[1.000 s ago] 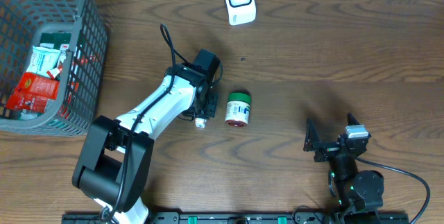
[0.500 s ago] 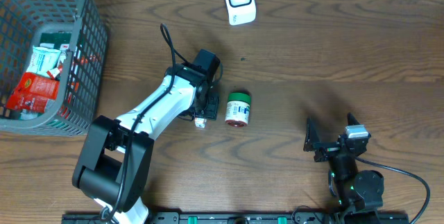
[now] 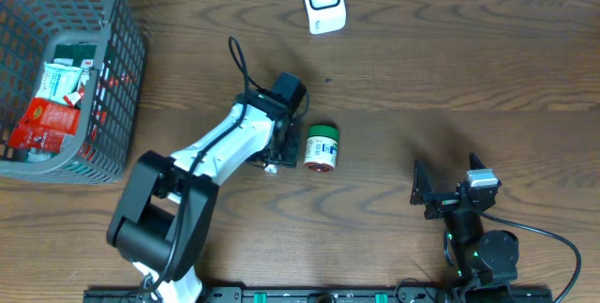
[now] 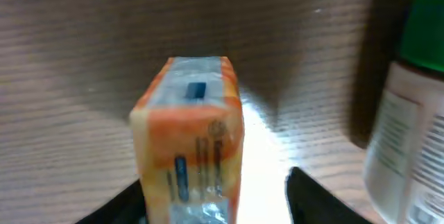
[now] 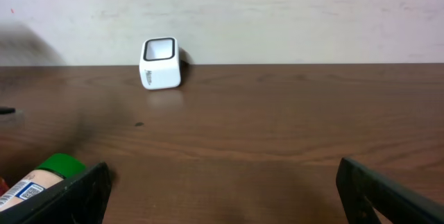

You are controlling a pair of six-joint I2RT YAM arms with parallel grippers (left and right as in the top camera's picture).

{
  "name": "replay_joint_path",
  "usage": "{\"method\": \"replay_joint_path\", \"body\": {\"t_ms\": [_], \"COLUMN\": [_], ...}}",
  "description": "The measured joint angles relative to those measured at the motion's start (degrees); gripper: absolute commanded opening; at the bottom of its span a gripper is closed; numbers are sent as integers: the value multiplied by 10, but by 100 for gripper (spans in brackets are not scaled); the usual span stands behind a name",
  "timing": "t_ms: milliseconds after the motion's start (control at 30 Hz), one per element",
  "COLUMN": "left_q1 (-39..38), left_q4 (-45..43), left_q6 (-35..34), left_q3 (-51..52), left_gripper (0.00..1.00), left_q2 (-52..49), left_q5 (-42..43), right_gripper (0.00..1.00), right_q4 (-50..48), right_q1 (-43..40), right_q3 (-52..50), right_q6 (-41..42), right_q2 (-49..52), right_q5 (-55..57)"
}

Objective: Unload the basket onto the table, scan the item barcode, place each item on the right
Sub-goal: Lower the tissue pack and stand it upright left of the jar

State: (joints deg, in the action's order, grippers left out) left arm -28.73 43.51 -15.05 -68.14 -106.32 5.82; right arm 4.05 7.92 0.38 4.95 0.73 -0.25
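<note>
Dark wood-grain tabletop (image 3: 469, 78) is carrying everything, and the relation that matters is sitting at the left hand (image 3: 283, 150). A small orange box (image 4: 191, 137) is lying between its fingers (image 4: 312, 196), long axis running straight out from the palm, so the fingers are bracketing its narrow width. The hand is looking released rather than clenched. In the left wrist view a strip of bright tabletop is showing between the box and one finger, while the other finger is sitting close to it, with contact there too dim to call. Since the hand is straddling the box, I am judging it to be the item going for scanning.

Just beside the hand, on the side of the gapped finger, a green-capped bottle (image 3: 322, 146) is lying on its side, near the box but apart from it. Any closing is going to need to catch the box alone.

The scanner (image 3: 323, 1) is standing well beyond the hand, past the bottle's capped end — so the carry is looking like a push forward, away from the arm's base.

The right hand (image 5: 222, 207) is resting wide open, grasping nothing, well apart from the box — the left is plainly the nearer one.
</note>
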Motion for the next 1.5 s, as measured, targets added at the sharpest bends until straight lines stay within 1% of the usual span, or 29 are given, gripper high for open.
{"method": "replay_joint_path", "body": {"t_ms": [67, 367, 667, 1000, 1067, 1167, 1367, 1467, 1500], "left_q1": [-1, -1, -3, -3, -3, -3, -3, -3, -3], "left_q4": [-3, -29, -54, -54, -54, -53, -49, -47, -47], "left_q6": [0, -30, -67, -119, -123, -130, -138, -146, -148], "left_q3": [0, 0, 0, 0, 0, 0, 0, 0, 0], "left_gripper": [42, 42, 40, 40, 41, 46, 46, 44, 40], "left_q2": [-8, -12, -12, -12, -12, -12, -12, -12, -12], "left_q5": [-2, 1, 3, 3, 3, 5, 11, 13, 14], "right_gripper": [99, 99, 99, 99, 99, 99, 99, 99, 99], "right_q4": [0, 0, 0, 0, 0, 0, 0, 0, 0], "right_q1": [0, 0, 0, 0, 0, 0, 0, 0, 0], "right_q3": [0, 0, 0, 0, 0, 0, 0, 0, 0], "right_q6": [0, 0, 0, 0, 0, 0, 0, 0, 0], "right_q2": [0, 0, 0, 0, 0, 0, 0, 0, 0], "right_q5": [0, 0, 0, 0, 0, 0, 0, 0, 0]}}
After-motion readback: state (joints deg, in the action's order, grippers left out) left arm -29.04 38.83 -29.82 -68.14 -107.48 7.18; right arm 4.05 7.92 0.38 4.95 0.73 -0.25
